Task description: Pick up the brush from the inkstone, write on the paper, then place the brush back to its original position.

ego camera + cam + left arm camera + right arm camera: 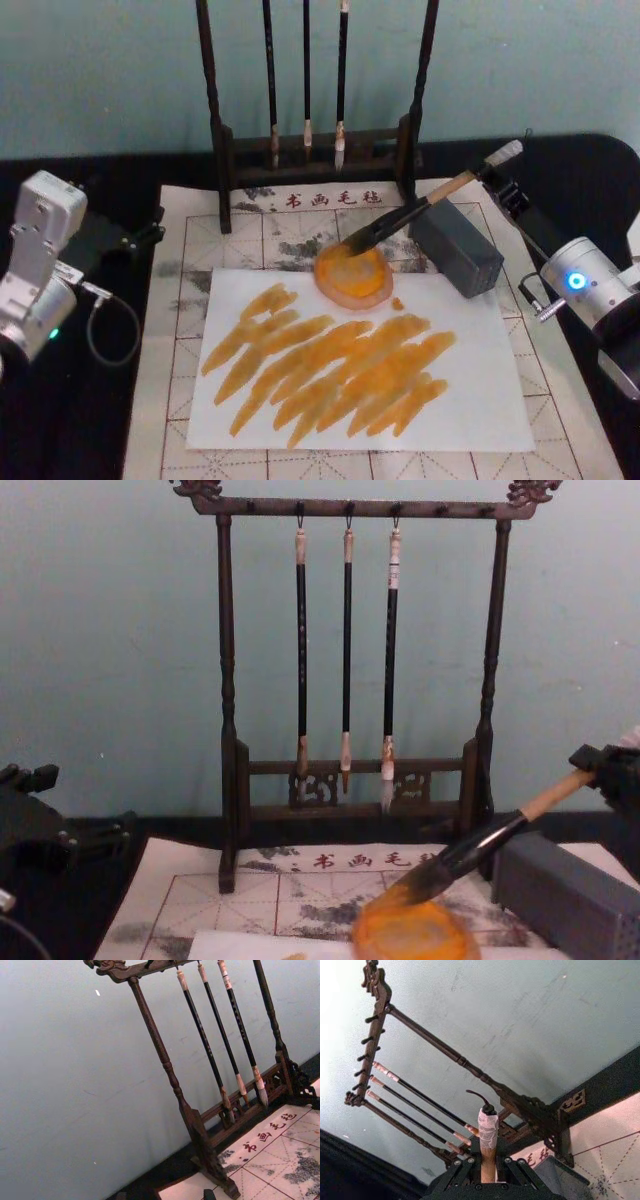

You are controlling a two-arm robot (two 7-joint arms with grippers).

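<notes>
Nearest the robot, the paper (480,400) lies flat on a gridded mat (170,410) spread over the dark counter (70,430), and broad orange strokes (330,370) slant across most of the sheet. At the paper's far edge sits the inkstone (352,277), a small round orange dish, partly on the sheet and partly on the mat. The brush (420,212) has its dark bristles down on the far side of the inkstone, and its tan handle rises at a slant toward the robot's right. It passes over the far corner of a grey block (460,250) that stands just right of the dish; whether it touches the block cannot be told. The right hand (503,185) is clenched on the upper end of the handle, well above the counter. In the right wrist view its fingers (457,1172) close in on both sides of the wood just below the whitish end cap (488,1127). The left hand (135,238) rests low at the left edge of the mat, well apart from the brush and dish; it is released. Beyond the red characters printed along the mat's far border stands a dark wooden rack (222,150) with three slim brushes (306,80) hanging from its top bar, and a pale blue-green wall (100,70) rises behind it.
</notes>
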